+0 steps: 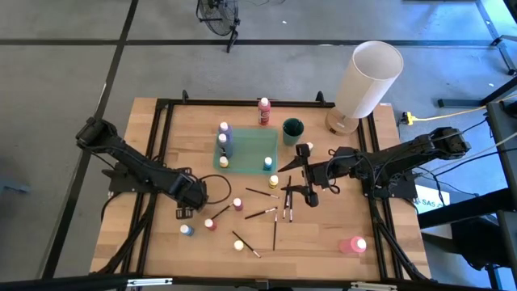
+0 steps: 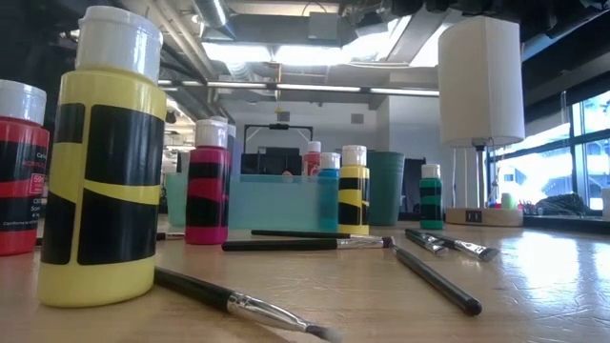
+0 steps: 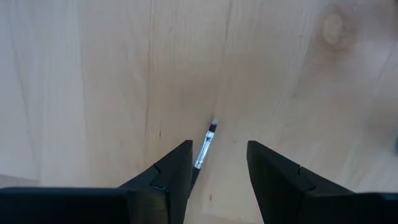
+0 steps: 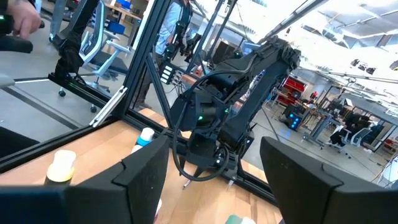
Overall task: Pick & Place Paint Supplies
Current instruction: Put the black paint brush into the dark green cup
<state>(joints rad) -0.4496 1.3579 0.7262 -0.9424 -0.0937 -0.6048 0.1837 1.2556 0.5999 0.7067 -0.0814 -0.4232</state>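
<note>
the left gripper (image 3: 217, 165) is part open above a thin brush (image 3: 206, 144) on the table (image 1: 323, 242), fingers not yet clamped. the brush is lying below the fingers.

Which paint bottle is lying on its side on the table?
The pink bottle near the front right corner of the table; the other bottles stand upright.

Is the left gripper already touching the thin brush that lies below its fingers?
No. In the left wrist view the brush lies below the left gripper fingers; its handle passes behind one finger.
</note>
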